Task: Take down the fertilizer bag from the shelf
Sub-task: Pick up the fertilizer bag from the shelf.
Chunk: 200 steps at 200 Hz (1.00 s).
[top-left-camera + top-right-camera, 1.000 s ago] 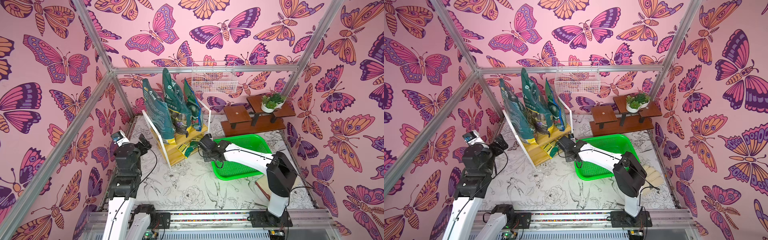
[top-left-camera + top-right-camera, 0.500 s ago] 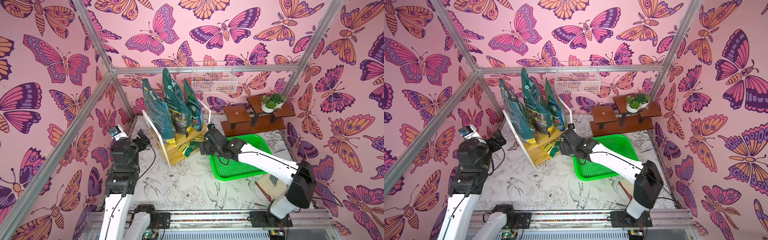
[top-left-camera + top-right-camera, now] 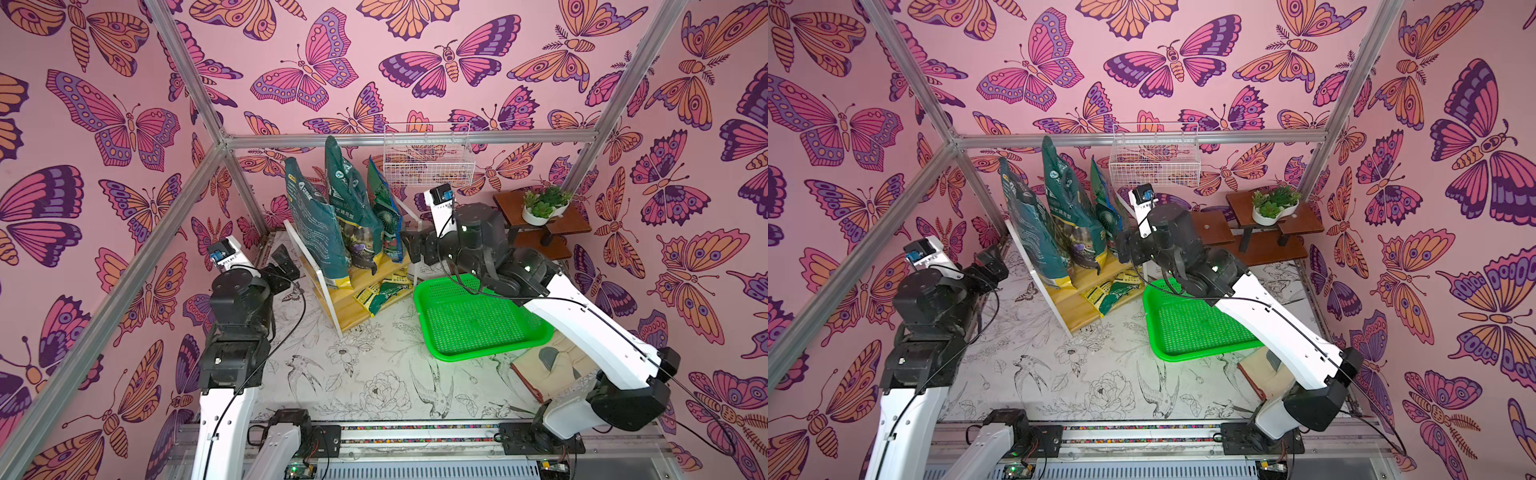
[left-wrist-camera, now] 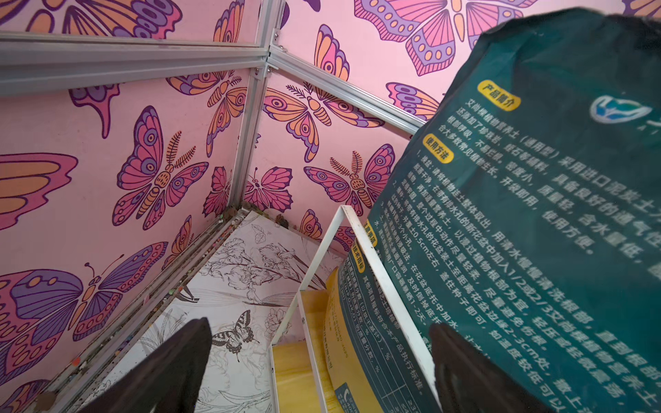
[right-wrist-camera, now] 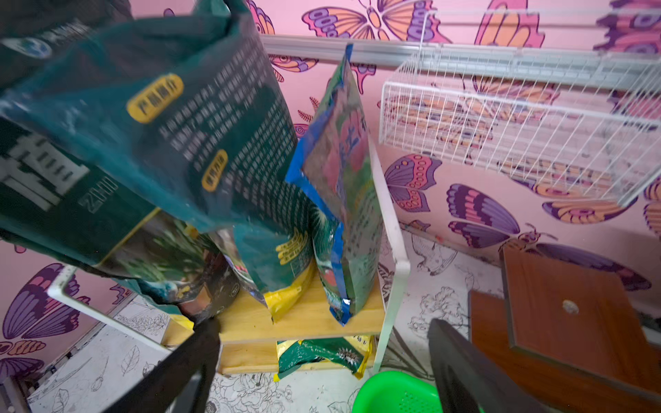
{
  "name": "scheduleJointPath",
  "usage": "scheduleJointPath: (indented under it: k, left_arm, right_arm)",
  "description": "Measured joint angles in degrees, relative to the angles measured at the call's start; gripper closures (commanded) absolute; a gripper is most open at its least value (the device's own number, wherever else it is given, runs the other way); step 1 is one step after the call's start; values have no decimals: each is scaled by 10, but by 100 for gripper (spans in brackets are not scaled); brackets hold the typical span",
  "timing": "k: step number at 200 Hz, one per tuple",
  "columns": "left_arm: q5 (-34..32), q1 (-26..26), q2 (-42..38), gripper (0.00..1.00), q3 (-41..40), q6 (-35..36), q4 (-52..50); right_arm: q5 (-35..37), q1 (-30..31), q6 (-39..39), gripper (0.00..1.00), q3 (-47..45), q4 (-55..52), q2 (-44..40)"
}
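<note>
The shelf (image 3: 345, 307) stands at the rear of the counter (image 3: 353, 374), nearer the left arm, with its lower tier facing the robot. Three bags stand upright on its upper tier. The dark teal bag (image 3: 320, 232) is on the left-arm side, the middle teal bag (image 3: 349, 195) is at the centre, and the blue-edged bag (image 3: 384, 208) is on the right-arm side. The flat green-and-yellow bag (image 3: 384, 289) lies on the lower tier with its near end overhanging the board edge. In both top views the right pincer (image 3: 411, 249) is well above the upper tier, just beside the right-arm end of the shelf and close to the blue-edged bag. Contact with that bag cannot be determined. In the right wrist view the right pincer (image 5: 323, 323) is spread wide, with the upper board and the bag bases framed between its fingers (image 5: 200, 357). The left pincer (image 3: 286, 262) sits near the opposite end of the shelf, apart from it. In the left wrist view its fingers (image 4: 186, 357) are likewise spread and pinch nothing. The green tray (image 3: 478, 324) lies on the counter beside the shelf, under the right arm. The white wire basket (image 3: 428, 158) hangs on the rear wall. The brown plant stand (image 3: 540, 245) carries a potted succulent (image 3: 540, 208).
</note>
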Motion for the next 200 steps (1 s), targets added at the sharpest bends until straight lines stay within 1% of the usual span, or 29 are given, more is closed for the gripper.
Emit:
scheduleJointPath:
  k: [22, 56, 70, 100, 138, 149, 160, 180, 189, 200]
  left_arm:
    - [0, 0, 8, 0, -2, -5, 1]
    - [0, 0, 9, 0, -7, -10, 5]
    - [2, 0, 9, 0, -8, -12, 7]
    - [7, 0, 9, 0, -10, -14, 17]
    - [10, 0, 9, 0, -11, -13, 17]
    - [10, 0, 9, 0, -12, -13, 17]
    - [11, 0, 9, 0, -12, -13, 17]
    - [11, 0, 8, 0, -14, -13, 17]
    - [11, 0, 8, 0, -14, -13, 17]
    - [11, 0, 7, 0, -15, -13, 17]
  right_arm:
    - [-34, -17, -19, 16, 57, 1, 46]
    - [-76, -40, -35, 21, 136, -10, 128]
    - [-84, -45, -41, 25, 166, -13, 158]
    - [-97, -52, -51, 29, 215, -15, 203]
    - [-97, -55, -66, 35, 243, -13, 231]
    - [-97, -55, -70, 41, 253, -13, 241]
    - [-97, -56, -74, 44, 262, -12, 250]
    - [-97, -58, -76, 54, 268, -9, 263]
    - [-98, -59, -76, 61, 269, -9, 267]
    - [-100, -59, -77, 67, 273, -9, 273]
